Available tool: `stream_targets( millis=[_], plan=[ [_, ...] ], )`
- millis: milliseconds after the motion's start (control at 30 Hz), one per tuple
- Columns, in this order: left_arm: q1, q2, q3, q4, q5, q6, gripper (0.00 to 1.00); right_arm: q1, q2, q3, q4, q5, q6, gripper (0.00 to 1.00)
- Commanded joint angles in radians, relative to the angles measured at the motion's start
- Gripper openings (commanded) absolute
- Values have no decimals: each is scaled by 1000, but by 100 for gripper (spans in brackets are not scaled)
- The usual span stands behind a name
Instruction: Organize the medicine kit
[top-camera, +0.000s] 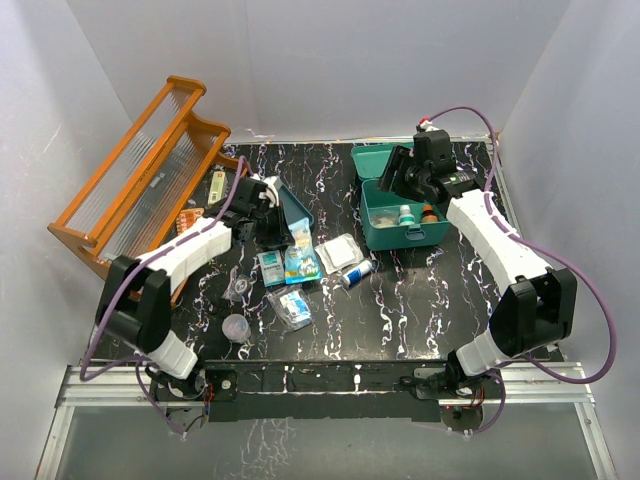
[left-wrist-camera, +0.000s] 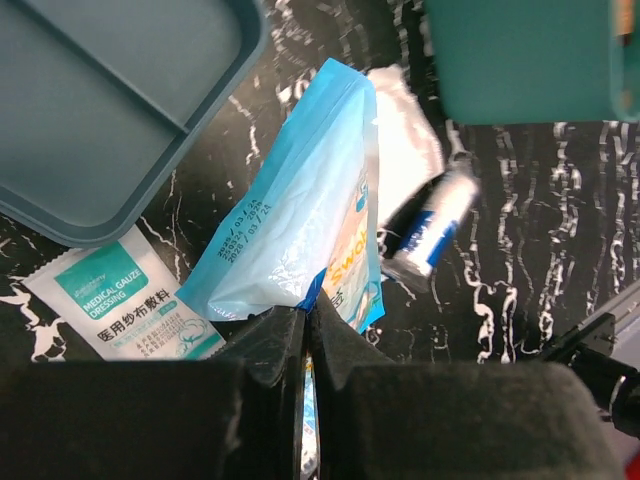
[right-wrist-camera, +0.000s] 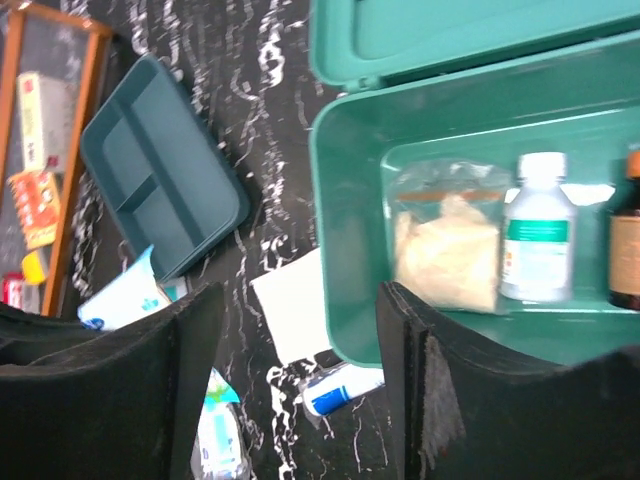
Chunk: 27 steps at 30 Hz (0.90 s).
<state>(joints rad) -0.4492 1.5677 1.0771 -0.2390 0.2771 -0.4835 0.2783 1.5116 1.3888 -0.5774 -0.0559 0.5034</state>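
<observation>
A black surface (top-camera: 420, 310) veined with white is enclosed by pale walls (top-camera: 330, 60) on three sides. At the far left, an orange wooden rack (top-camera: 140, 170) with clear ribbed panels is set at a tilt. Close by its near rail, a long white box (top-camera: 216, 183) and an orange packet (top-camera: 188, 222) are seen. Toward the middle, a gauze dressing packet (left-wrist-camera: 120, 305) is found just beside a blue pouch (left-wrist-camera: 290, 220). To their right, a white square pad (top-camera: 340, 252) and a blue-and-white tube (top-camera: 357, 273) are laid close together. A small clear cup (top-camera: 236, 327) is placed nearer the front edge.
</observation>
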Motion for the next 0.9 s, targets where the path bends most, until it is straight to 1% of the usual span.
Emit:
stream_targets(
  millis=[0,67,133,233,367,533,700,867],
  plan=[
    [-6,-121,19,-3,6,78,0,-6,-45,4,137,-239,9,64],
    [-6,-136,51,10,34,106,0,-7,-64,-31,218,-355,0,69],
    [-6,-143,88,30,73,127,0,-6,-82,-66,298,-466,-16,72],
    [-6,-147,142,76,136,148,0,-5,-85,-78,357,-598,-53,73],
    [-6,-141,216,127,218,153,0,-3,-81,-78,421,-717,-61,73],
    [-7,-124,285,186,275,122,0,26,-69,-72,449,-757,-59,73],
    [-7,-111,312,216,328,102,0,46,-47,-63,506,-764,-33,72],
    [-6,-104,319,233,363,83,0,68,-2,-33,548,-812,-10,67]
  ],
)
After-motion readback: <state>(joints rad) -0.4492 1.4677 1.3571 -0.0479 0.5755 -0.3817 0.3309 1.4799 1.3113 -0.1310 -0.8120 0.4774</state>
